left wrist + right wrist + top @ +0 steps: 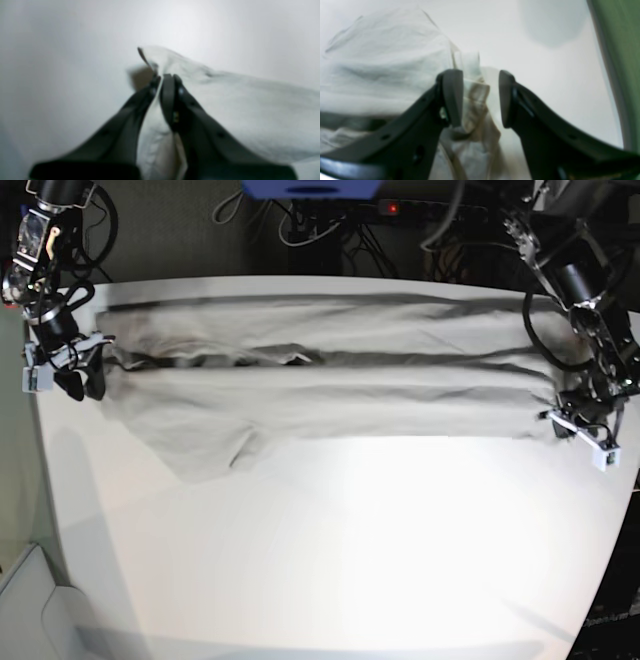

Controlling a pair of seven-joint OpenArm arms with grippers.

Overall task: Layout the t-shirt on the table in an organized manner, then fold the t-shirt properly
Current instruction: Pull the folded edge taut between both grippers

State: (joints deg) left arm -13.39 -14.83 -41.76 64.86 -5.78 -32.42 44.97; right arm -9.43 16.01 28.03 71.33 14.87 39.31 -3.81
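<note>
Where cloth ends, bare table [330, 560] beyond.

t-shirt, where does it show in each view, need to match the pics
Left wrist: t-shirt centre-right, pinched by the shut left gripper.
Right wrist: left and centre, cloth between the open right gripper.
Base: stretched across the far side.
Shared landmark: white table.
</note>
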